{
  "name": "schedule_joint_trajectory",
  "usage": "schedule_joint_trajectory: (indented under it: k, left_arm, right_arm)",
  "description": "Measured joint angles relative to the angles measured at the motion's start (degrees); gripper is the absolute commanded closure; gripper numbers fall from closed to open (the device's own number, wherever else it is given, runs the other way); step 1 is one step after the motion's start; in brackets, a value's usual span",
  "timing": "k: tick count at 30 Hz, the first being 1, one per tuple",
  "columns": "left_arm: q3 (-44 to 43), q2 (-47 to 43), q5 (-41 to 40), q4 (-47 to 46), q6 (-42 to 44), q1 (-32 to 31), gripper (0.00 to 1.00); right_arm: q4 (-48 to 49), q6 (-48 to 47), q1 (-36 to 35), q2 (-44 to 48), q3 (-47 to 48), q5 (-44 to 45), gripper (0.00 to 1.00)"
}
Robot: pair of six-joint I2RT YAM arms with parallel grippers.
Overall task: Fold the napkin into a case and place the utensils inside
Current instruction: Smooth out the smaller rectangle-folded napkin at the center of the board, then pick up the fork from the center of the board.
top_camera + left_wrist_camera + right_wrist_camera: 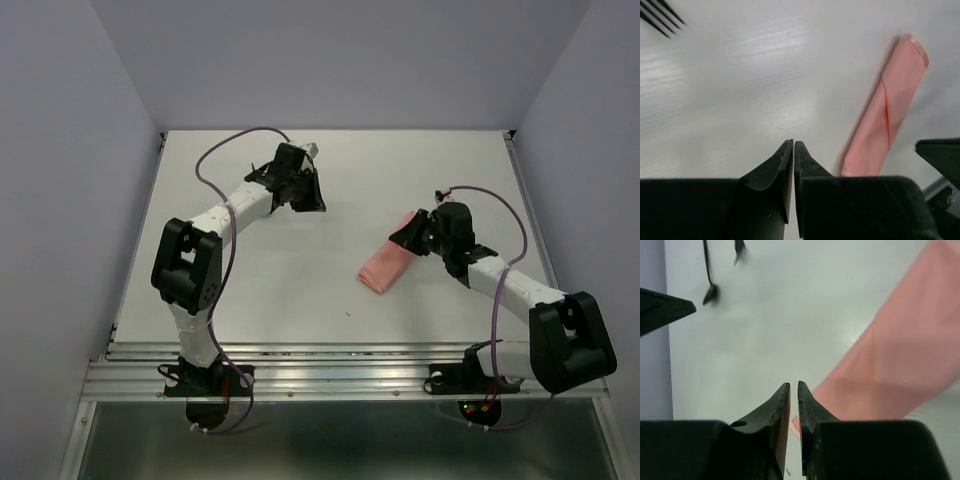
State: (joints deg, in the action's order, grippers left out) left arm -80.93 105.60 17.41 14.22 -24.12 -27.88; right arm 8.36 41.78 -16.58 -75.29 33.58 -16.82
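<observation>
- The left end effector (794, 145) is clenched to a thin slit with nothing in it. It hangs over bare bench (765, 75) in the far left part.
- The napkin (890, 110), folded into a narrow pink strip, lies flat on the bench well apart to its right.
- The fork (660, 17) shows only its tines in the top left corner of the left wrist view, apart from the fingertips.
- The right end effector (794, 386) is likewise nearly closed. The strip's corner lies below its tips, and no cloth is caught there.
- From above, the right end effector sits at the strip's far end, and the strip slants toward the near edge, right of centre.
- The spoon (709, 275) lies well beyond the right end effector, toward the left arm, with a blurred black piece beside it.
- In the top view the left arm's black head covers the utensils, and a purple cable (225, 150) loops above that arm.
</observation>
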Motion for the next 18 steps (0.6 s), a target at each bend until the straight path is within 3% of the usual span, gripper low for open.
schedule_joint_trajectory:
  k: [5, 6, 10, 13, 18]
  left_arm:
    - [-9.68, 1.36, -8.31, 6.34, -0.07, 4.92, 0.60]
    - [-12.35, 2.32, -9.68, 7.13, -0.13, 5.77, 0.48]
    - [-23.54, 9.84, -16.09, 10.93, -0.61, 8.52, 0.25]
    - [-33.90, 18.47, -19.21, 13.70, -0.90, 8.72, 0.18]
    - [-48.68, 32.57, -23.89, 20.00, -1.92, 8.37, 0.17]
  right_arm:
    - [-5.46, -4.07, 0.00, 4.68, 7.28, 6.99, 0.74]
    - [-6.36, -4.66, 0.00, 4.87, 7.93, 7.98, 0.72]
    - [-10.27, -6.49, 0.00, 4.72, 8.37, 10.32, 0.66]
    - [-12.92, -7.54, 0.00, 4.68, 8.37, 11.34, 0.65]
    - [-14.95, -8.68, 0.00, 4.76, 8.37, 12.41, 0.64]
